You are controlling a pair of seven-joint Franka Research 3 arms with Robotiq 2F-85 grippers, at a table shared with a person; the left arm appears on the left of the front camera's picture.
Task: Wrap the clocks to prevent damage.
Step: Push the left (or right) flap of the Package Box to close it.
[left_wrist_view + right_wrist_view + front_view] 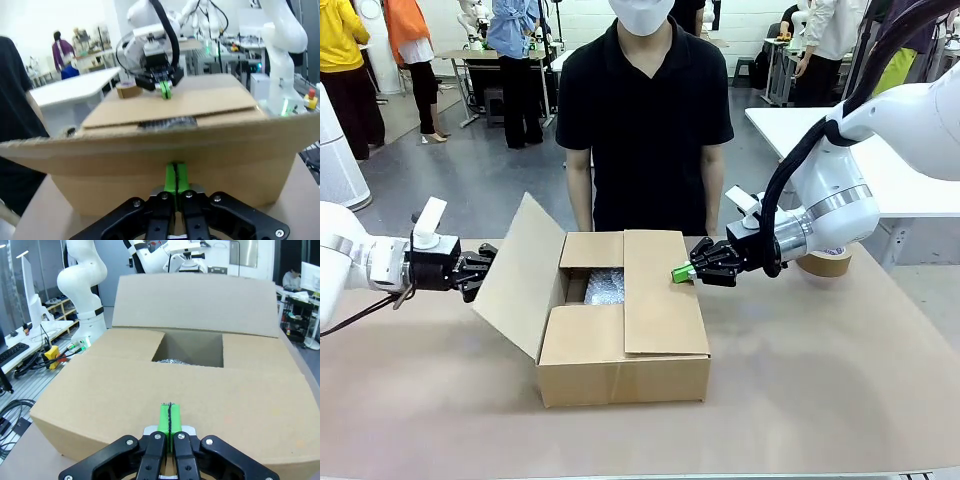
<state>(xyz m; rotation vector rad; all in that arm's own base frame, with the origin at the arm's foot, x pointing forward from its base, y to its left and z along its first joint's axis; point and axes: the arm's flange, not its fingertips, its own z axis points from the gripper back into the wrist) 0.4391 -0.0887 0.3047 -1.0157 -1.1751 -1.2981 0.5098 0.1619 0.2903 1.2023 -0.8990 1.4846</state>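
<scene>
The inside of the box (620, 380) is mostly covered. Through the gap between its flaps, a patch of bubble wrap (603, 287) is seen, and what it covers cannot be made out. The person (645, 120) behind the box is cut off at the picture's top edge. The tape roll (825, 262) is partly hidden behind the right arm.

The box is set on the counter (820, 380) between the arms, with its opening upward. Its long axis appears to run from the robot toward the person. The left flap (520, 275) is raised and leans outward to the left. The right flap (663, 290) is folded flat over the top.

The left fingers (480, 270) are pressed together, and their tips are set against the outer face of the raised flap; nothing is pinched. In the left wrist view the green pads (171, 181) are seen closed at the cardboard. The right fingers (682, 272) are likewise pressed together and rest at the outer edge of the folded flap. In the right wrist view the green pads (164, 419) are seen closed.
</scene>
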